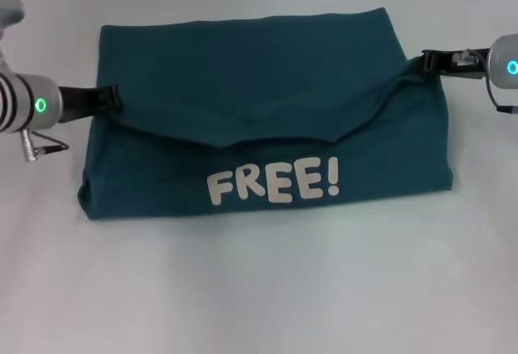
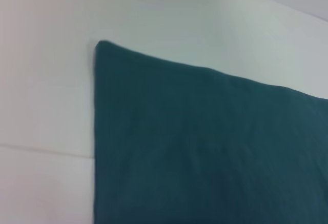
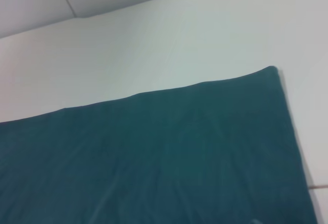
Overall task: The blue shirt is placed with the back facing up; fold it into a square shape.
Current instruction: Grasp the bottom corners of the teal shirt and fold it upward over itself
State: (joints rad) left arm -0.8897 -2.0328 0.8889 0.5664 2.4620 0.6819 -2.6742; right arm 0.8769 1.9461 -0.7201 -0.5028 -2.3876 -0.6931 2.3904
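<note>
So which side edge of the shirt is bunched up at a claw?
The right edge: the shirt puckers into creases at the right claw; at the left claw it is held up, with a fold running from it.

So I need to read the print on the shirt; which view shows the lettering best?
The head view: the white lettering sits whole on the shirt, near its front edge. Both wrist views show only plain teal cloth and one corner, no print.

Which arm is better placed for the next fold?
Neither clearly: the left gripper and right gripper each sit at their own side edge of the blue shirt, so a two-arm fold seems likely.
</note>
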